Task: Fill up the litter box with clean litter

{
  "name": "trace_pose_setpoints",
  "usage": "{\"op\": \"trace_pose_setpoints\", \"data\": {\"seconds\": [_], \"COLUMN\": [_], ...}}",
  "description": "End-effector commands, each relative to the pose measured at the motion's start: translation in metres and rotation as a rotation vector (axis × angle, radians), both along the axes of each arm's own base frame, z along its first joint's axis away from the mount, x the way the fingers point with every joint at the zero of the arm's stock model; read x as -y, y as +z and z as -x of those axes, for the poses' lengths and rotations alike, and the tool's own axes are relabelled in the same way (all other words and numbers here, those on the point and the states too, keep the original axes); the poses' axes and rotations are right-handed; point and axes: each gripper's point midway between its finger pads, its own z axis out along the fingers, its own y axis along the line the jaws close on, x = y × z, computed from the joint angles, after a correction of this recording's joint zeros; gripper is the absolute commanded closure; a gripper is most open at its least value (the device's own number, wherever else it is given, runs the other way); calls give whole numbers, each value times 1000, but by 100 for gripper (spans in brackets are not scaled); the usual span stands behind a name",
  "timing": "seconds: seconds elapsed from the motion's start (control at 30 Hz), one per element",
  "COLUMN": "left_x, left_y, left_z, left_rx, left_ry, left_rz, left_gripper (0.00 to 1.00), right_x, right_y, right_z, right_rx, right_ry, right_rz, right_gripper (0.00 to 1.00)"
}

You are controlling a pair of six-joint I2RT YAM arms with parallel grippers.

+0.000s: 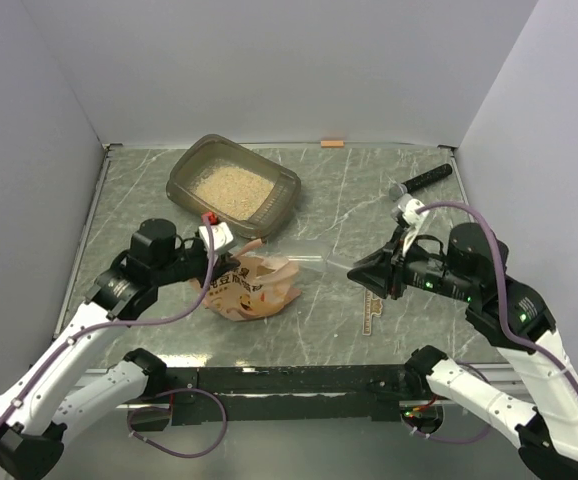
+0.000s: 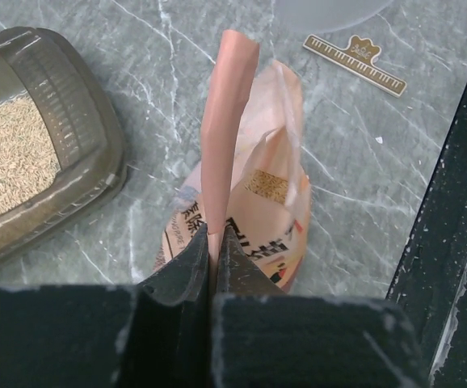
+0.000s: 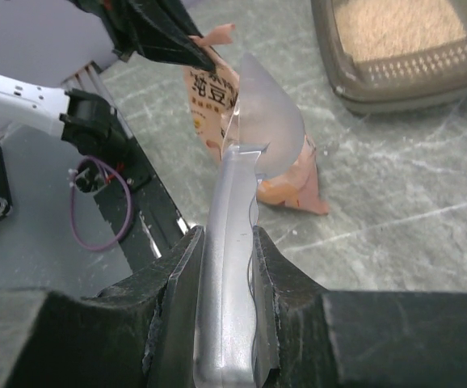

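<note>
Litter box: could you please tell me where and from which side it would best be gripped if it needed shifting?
Probably the flared rim of the litter box at its short end on the robot's right, from above, one finger inside and one outside. The rim is thin, the tray looks too wide to span, and that end is clear of the left gripper.

Two arms, left arm point(image 1: 119, 285) and right arm point(image 1: 474, 270): black shoulder joints nearest the black base rail point(image 1: 289, 380), white links, black elbows and wrists farther from it, thin purple cables point(image 3: 72, 202) looping along both. Left gripper point(image 2: 216, 238), right gripper point(image 3: 224, 242): matte black fingers, edges scuffed grey. Green LEDs on right arm
</note>
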Motion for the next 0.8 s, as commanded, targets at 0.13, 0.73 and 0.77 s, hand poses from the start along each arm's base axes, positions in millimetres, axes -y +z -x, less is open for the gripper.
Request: {"op": "trace_pose_setpoints", "data": {"seconds": [0.13, 0.73, 0.77], "left_x": [-8, -22, -22], "left_y": [4, 23, 24], "left_z": [27, 44, 44], "left_rx": [32, 142, 145], "left_ry": [39, 83, 84], "left_rz": [96, 213, 213], "left_gripper": [99, 99, 99], "right_x": [-3, -41, -42], "right_y": [12, -7, -10], "right_z": [-7, -19, -21], "right_rx": [-53, -277, -284], "right_ry": [3, 78, 77], "right_rz": [67, 90, 100], "right_gripper": [100, 100, 100]}}
